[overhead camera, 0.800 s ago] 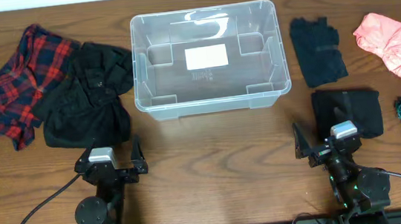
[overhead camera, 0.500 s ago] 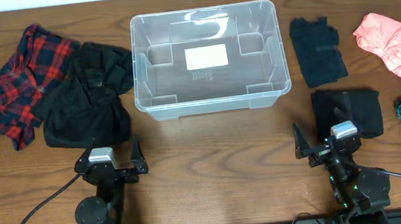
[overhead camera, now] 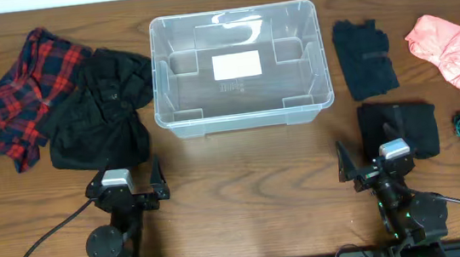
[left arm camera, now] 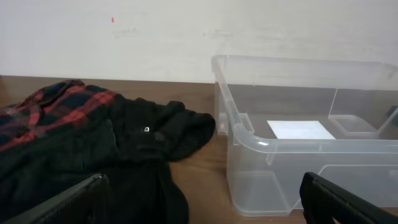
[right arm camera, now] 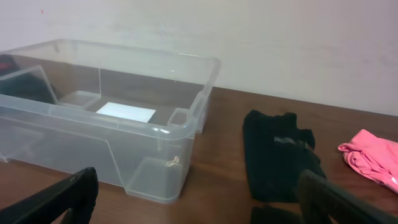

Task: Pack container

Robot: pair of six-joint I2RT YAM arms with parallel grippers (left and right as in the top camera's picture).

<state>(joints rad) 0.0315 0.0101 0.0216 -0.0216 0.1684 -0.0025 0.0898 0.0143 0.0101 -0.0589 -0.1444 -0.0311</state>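
A red plaid shirt [overhead camera: 25,90] and a black garment [overhead camera: 100,112] lie on the table [overhead camera: 246,195] at left; the left pincer [overhead camera: 124,184] stands wide, empty. The clear container [overhead camera: 246,120] sits centre-back, with nothing legible on its white label [overhead camera: 236,65]. The right pincer [overhead camera: 377,163] stands wide, empty, beside folded black cloth [overhead camera: 409,122]

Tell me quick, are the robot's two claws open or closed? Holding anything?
Left gripper: open, holding nothing.
Right gripper: open, holding nothing.
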